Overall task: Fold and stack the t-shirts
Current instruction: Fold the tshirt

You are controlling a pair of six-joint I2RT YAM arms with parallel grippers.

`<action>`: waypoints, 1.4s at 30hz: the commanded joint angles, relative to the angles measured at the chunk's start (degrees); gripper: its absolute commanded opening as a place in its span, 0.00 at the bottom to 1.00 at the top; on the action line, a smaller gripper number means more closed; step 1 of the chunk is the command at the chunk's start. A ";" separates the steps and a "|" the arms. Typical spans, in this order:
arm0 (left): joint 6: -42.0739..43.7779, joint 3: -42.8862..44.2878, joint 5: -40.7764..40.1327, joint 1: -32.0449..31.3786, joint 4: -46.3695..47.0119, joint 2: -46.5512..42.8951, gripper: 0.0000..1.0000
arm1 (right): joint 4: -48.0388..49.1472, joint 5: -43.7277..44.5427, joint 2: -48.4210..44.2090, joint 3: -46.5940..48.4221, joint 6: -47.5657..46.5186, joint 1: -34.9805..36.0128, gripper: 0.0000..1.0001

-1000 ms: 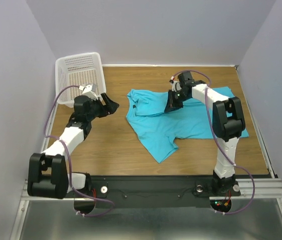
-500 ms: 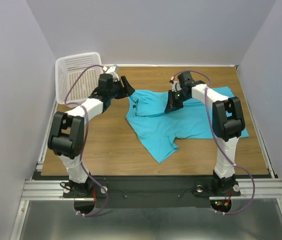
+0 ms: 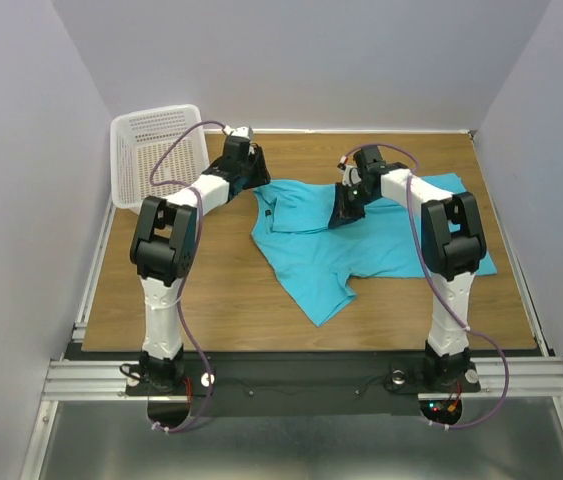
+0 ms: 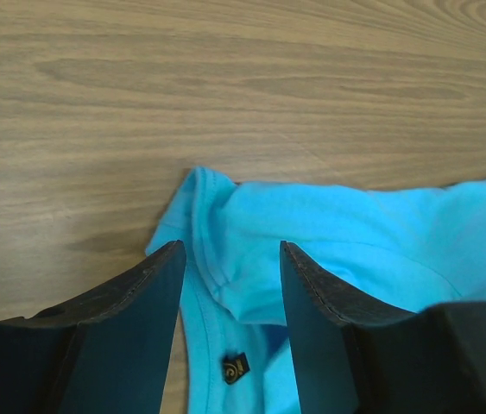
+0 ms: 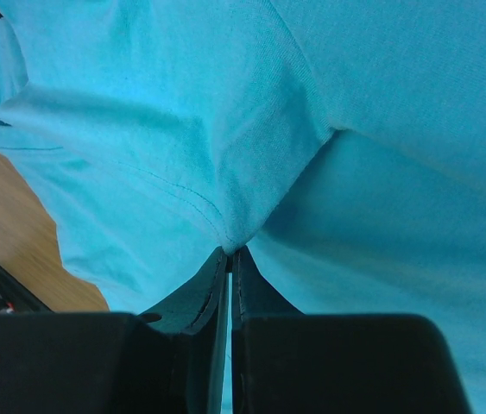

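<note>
Bright, even light (shadows soft).

The right hand point(image 5: 230, 259) pinches a t-shirt point(image 5: 182, 129) fold.

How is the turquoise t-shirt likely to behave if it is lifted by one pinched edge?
Probably floppy: the t-shirt lies in soft folds and wrinkles, so it should drape and sag below the right hand pinching it. Likely light for its size, as only a thin fold sits in that tight pinch.

Bare wood table point(image 3: 241, 300) lies open near and left of the turquoise t-shirt point(image 3: 361, 255); a white mesh basket point(image 3: 141, 140) blocks the far-left corner, and grey walls point(image 3: 21, 200) hem in three sides.
</note>
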 commanded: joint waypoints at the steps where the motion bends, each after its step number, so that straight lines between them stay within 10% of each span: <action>1: 2.59 5.91 -2.93 0.24 -3.23 1.88 0.58 | 1.33 -0.43 0.80 2.36 -0.12 -0.28 0.06; 24: 3.73 16.99 -0.03 0.76 -9.64 11.56 0.34 | 1.33 -0.87 1.51 2.97 -0.03 -0.19 0.07; 30: 3.47 17.34 1.02 1.20 -9.73 11.74 0.00 | 1.25 0.17 1.42 2.89 -0.21 -0.19 0.07; 42: 3.56 17.78 1.46 3.23 -9.82 11.38 0.00 | 1.33 4.05 -0.34 1.22 -0.65 -2.56 0.04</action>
